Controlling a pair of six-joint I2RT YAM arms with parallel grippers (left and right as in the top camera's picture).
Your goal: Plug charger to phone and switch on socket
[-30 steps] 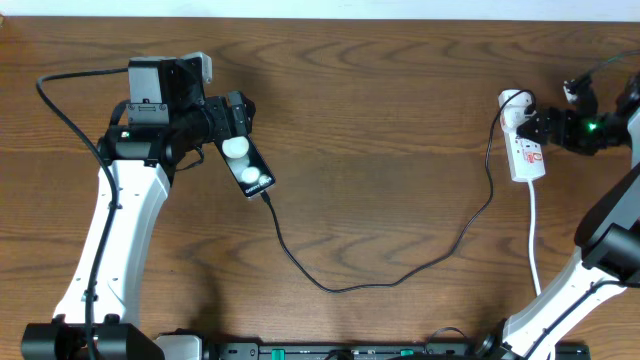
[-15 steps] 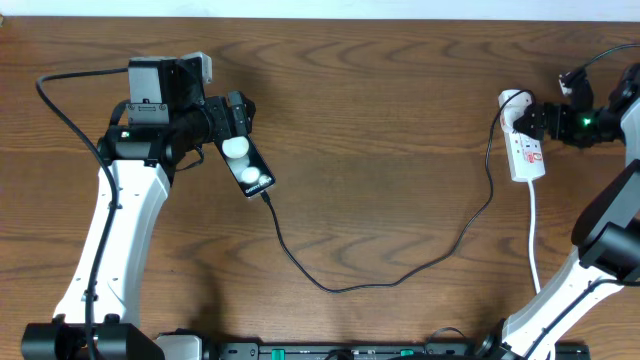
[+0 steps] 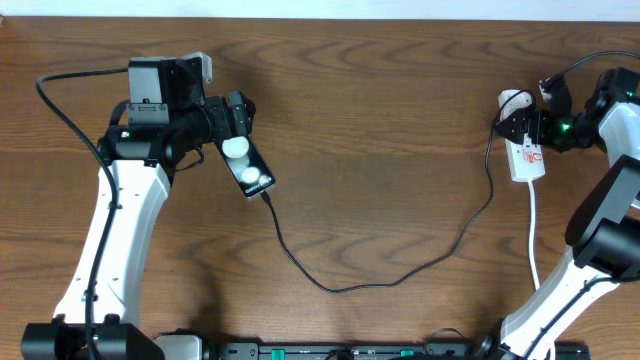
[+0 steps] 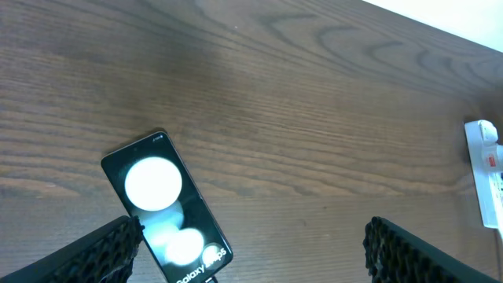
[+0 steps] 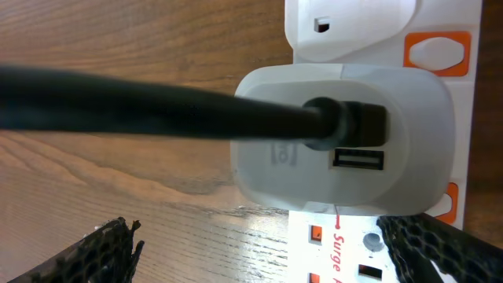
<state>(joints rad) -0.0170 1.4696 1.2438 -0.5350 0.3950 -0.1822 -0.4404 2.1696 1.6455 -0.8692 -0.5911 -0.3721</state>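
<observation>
The phone lies face up on the table, two white circles glowing on it. In the left wrist view the phone sits beside the left finger. My left gripper hovers open above it, touching nothing. The charger cable runs from the phone's lower end, where its tip meets it, across to a white adapter plugged into the socket. My right gripper hangs open over the socket's upper end, beside the adapter.
The socket's white cord trails toward the front edge on the right. An orange switch shows on the strip beyond the adapter. The socket also shows at the right edge of the left wrist view. Black robot cables loop at the left.
My right gripper has slid left and slightly down, from beside the socket to over its upper end. The left arm, phone and cable have not moved.
</observation>
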